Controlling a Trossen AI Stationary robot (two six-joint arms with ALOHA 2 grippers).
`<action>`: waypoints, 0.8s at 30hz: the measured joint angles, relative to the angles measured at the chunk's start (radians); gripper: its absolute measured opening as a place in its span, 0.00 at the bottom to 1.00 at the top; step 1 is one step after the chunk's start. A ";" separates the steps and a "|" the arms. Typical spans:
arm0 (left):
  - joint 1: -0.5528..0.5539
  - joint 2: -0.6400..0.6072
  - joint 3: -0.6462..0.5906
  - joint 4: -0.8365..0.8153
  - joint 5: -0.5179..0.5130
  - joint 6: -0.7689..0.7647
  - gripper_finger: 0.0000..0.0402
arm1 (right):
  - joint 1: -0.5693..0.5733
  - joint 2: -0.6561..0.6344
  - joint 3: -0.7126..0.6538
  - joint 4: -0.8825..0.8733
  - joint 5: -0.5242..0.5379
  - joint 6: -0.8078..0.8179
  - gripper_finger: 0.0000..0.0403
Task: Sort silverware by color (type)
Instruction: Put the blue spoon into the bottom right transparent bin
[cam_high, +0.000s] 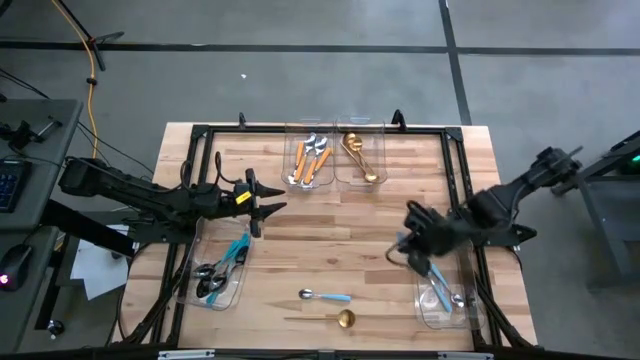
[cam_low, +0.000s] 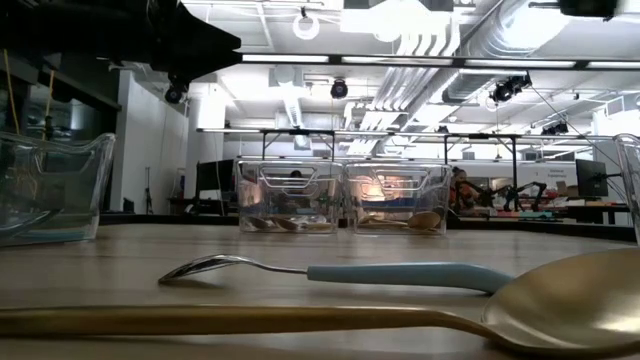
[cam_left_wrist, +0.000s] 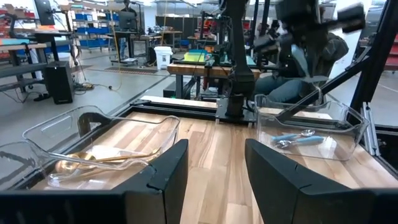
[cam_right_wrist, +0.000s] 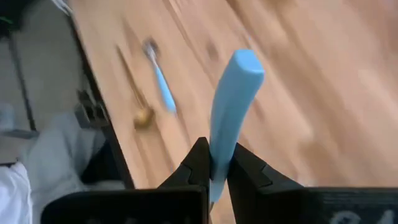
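Light wood-plank table (cam_high: 340, 225) with a black frame (cam_high: 320, 130) around its edges. Directly on it: two clear bins side by side at the far edge, one (cam_high: 309, 155) with orange-handled silverware and one (cam_high: 361, 152) with gold pieces; a clear bin near the left edge (cam_high: 222, 272) with dark-headed blue-handled pieces; a clear bin near the right edge (cam_high: 443, 297) with light-blue-handled pieces. Loose on the wood near the front edge: a light-blue-handled spoon (cam_high: 325, 295) and, just in front of it, a gold spoon (cam_high: 320, 319), close together, lying roughly parallel.
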 joint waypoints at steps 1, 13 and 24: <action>0.000 0.000 0.000 0.000 0.000 -0.004 0.37 | 0.037 0.000 0.000 -0.043 -0.002 0.070 0.04; 0.000 0.000 0.000 0.000 0.000 -0.005 0.37 | 0.370 0.057 -0.001 -0.312 -0.037 0.766 0.04; 0.000 0.000 0.000 0.001 0.000 0.003 0.37 | 0.402 0.214 -0.041 -0.254 -0.196 0.935 0.04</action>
